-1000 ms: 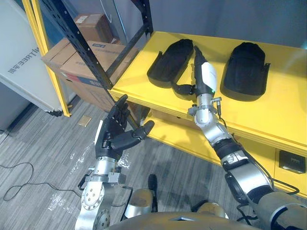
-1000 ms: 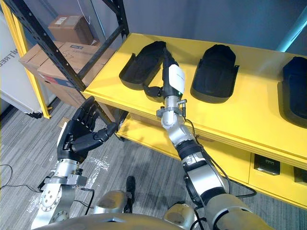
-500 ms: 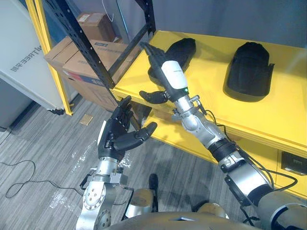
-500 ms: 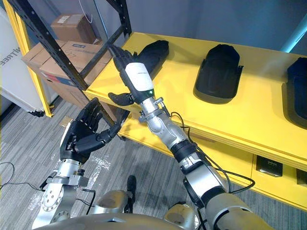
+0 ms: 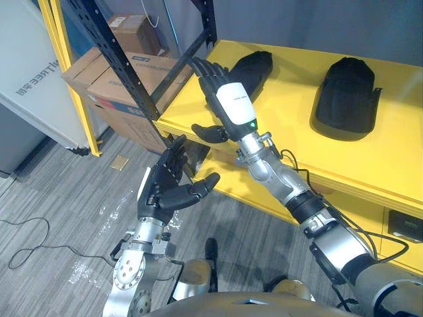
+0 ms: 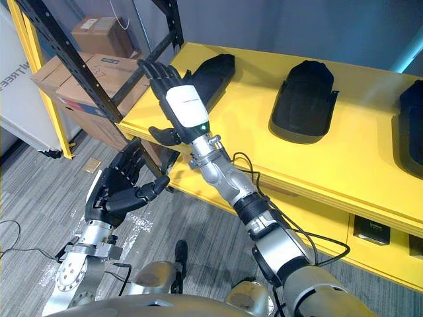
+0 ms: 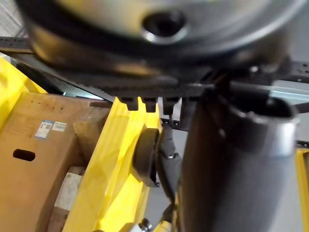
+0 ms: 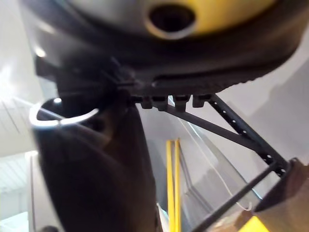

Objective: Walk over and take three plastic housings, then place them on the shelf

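Plastic housings [image 6: 304,92] lie three in a row on the yellow shelf [image 6: 264,155], so placing looks finished, with the right hand [image 6: 180,102] hovering spread and empty over its left end and the left hand [image 6: 122,193] open below.

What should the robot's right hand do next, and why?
Probably pull the right hand back off the shelf. The left housing, middle housing and right housing already lie there, and the left hand is open and empty like it, so nothing seems left to place.
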Motion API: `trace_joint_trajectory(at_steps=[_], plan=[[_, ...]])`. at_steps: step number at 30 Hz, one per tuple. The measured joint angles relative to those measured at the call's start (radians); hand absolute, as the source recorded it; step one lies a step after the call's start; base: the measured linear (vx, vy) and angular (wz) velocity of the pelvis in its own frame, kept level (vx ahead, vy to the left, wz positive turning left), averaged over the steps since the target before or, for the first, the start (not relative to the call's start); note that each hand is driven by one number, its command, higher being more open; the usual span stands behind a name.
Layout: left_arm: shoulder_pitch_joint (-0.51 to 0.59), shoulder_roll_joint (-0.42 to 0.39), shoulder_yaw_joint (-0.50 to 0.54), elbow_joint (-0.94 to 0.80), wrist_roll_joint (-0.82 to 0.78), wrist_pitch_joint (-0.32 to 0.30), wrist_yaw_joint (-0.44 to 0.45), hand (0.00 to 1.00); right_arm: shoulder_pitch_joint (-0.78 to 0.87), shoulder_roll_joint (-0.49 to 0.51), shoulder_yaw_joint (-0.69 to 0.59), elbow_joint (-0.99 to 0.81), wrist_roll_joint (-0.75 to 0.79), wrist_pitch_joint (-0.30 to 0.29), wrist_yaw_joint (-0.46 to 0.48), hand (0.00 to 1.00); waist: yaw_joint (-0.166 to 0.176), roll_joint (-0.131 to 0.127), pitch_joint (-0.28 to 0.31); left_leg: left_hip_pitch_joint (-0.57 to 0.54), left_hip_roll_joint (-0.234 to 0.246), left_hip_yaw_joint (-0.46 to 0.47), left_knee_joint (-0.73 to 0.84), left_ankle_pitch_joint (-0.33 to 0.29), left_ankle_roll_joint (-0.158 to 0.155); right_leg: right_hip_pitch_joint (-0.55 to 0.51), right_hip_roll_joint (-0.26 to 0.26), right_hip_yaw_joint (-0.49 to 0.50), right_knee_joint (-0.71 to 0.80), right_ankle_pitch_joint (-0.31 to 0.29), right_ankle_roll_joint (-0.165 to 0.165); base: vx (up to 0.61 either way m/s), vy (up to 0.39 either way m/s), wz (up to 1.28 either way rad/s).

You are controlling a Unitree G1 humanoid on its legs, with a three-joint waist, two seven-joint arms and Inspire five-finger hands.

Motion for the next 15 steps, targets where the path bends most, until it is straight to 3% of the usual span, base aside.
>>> trace_joint_trajectory(at_steps=[5, 9, 15], plan=[[0.0, 0.0, -0.001, 0.001, -0.001, 0.001, 0.002, 1.0, -0.04, -0.014, -0.016, 0.085, 0.001, 0.056, 0.0, 1.0, 0.0, 0.006, 0.004, -0.003, -0.005, -0.008, 0.001, 0.005, 0.002, 0.0, -0.01, -0.006, 0.01, -0.005, -0.006, 0.0, 0.001, 0.04], [-0.01, 0.0, -0.012, 0.001, -0.023, 0.001, 0.0, 1.0, -0.141, -0.051, -0.017, 0.101, 0.0, 0.066, -0.002, 1.0, -0.003, 0.033, 0.046, -0.027, -0.015, -0.015, 0.004, 0.014, 0.015, -0.025, -0.025, -0.009, 0.031, -0.01, -0.003, -0.04, 0.018, 0.06], [-0.028, 0.0, -0.036, 0.001, -0.031, 0.0, 0.007, 1.0, -0.199, -0.068, -0.022, 0.125, 0.002, 0.134, -0.003, 1.0, 0.012, 0.031, 0.091, -0.054, -0.017, -0.023, 0.004, 0.027, 0.011, -0.051, -0.033, -0.013, 0.051, -0.011, -0.014, -0.01, -0.01, 0.06]])
